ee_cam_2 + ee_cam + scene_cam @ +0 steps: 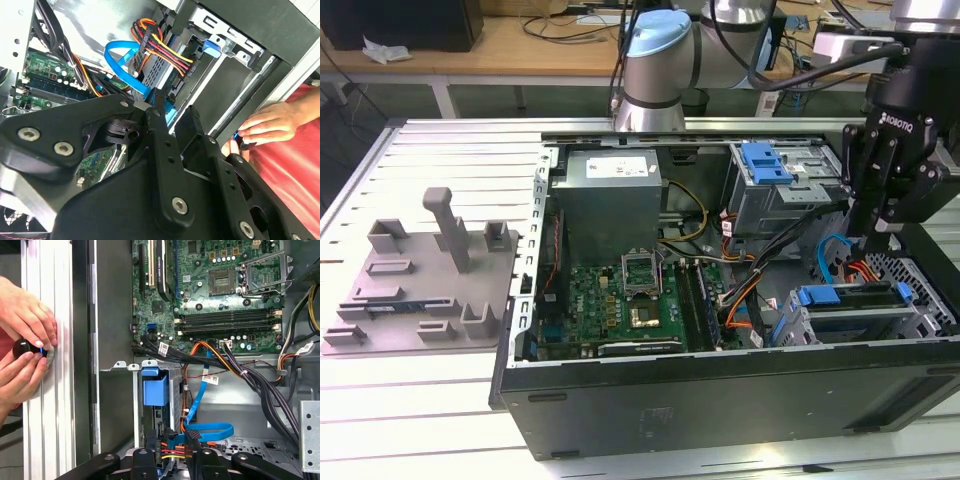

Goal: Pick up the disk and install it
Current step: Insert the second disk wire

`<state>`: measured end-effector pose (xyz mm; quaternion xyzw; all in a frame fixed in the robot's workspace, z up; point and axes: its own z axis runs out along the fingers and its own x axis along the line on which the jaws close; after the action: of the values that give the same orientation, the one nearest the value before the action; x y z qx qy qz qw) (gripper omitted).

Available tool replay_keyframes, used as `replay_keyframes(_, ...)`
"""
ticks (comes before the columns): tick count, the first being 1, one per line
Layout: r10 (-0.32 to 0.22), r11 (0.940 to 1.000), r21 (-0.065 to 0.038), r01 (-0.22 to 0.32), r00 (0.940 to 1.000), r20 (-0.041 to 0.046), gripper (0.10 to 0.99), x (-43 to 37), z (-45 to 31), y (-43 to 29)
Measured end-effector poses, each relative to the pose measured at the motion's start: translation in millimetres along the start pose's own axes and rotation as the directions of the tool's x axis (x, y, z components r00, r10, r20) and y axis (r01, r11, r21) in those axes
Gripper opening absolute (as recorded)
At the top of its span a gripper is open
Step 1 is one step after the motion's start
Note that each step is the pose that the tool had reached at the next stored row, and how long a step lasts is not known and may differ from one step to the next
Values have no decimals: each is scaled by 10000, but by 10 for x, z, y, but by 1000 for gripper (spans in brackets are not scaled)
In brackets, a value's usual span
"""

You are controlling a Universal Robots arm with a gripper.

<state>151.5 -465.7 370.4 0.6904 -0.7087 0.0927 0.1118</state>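
The disk (870, 297) lies inside the lower metal drive cage (920, 315) at the exterior view's right, in the open computer case. A blue plastic piece (817, 296) sits at its end. Red, yellow and black power wires (160, 50) and a blue data cable (125, 62) run to the disk's end (157, 70). My gripper (873, 238) hangs just above that cabled end. Its black fingers (160, 120) stand slightly apart with nothing between them. In the first wrist view the gripper (172, 457) is over the disk (173, 405) and the blue piece (155, 387).
A person's hands (25, 340) hold a small black knob (22, 347) at the table edge beside the case. A grey holder with upright posts (420, 280) lies at the exterior view's left. Motherboard (620, 300) and upper cage (780, 190) crowd the case.
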Motion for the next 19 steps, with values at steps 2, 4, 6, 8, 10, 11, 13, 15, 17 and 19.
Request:
replay_keyframes(2,52,10000,-15,-52,10000,0,361,4,6,1)
replay_keyframes(4,111,9999,-33,-111,9999,2,361,7,14,0)
replay_keyframes(6,167,9998,-49,-167,9999,0,361,8,22,0)
replay_keyframes(8,189,9998,-57,-189,9998,4,361,6,30,-1)
replay_keyframes(10,213,9998,-63,-213,9998,4,361,4,37,-1)
replay_keyframes(11,229,9997,-68,-229,9997,4,361,2,42,-1)
replay_keyframes(13,253,9997,-75,-253,9997,5,361,0,50,-1)
replay_keyframes(15,289,9995,-86,-289,9996,6,278,-3,60,-1)
replay_keyframes(17,309,9995,-92,-309,9995,5,161,-5,66,-1)
replay_keyframes(19,329,9994,-98,-329,9995,5,161,-6,72,-2)
